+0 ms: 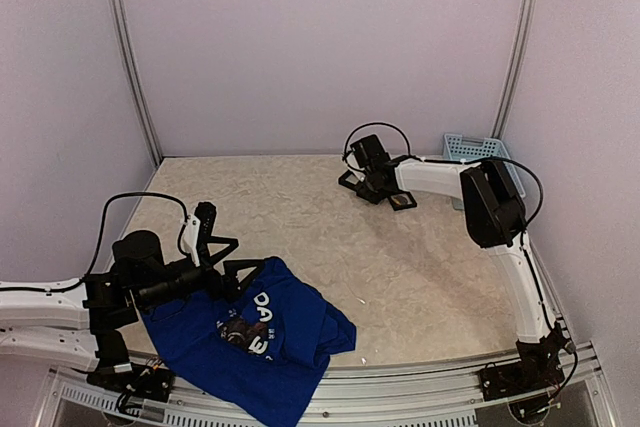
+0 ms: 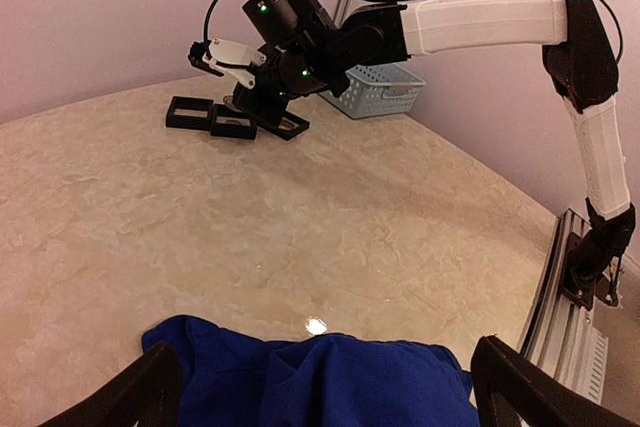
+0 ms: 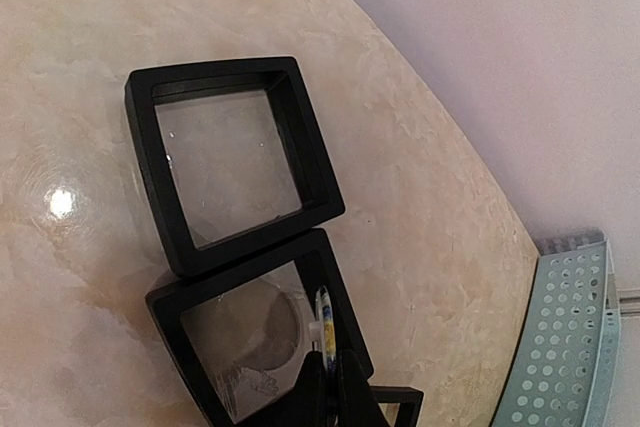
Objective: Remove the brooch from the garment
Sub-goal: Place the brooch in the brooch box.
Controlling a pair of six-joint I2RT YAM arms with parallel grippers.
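The garment (image 1: 250,337), a royal-blue T-shirt with white lettering, lies crumpled at the table's near left edge. My left gripper (image 1: 228,252) hovers over its far edge, jaws wide open and empty; in the left wrist view blue cloth (image 2: 340,387) fills the space between the fingers (image 2: 140,397). Far across the table, my right gripper (image 3: 325,365) is shut on the brooch (image 3: 324,322), a thin round disc seen edge-on with yellow and blue on it. It hangs over the middle of three black square frames (image 3: 165,302).
Three black square frames (image 1: 402,201) sit in a row at the back right, under the right gripper (image 1: 372,182). A pale blue perforated basket (image 1: 475,147) stands in the far right corner. The right arm stretches along the right side. Walls enclose the table.
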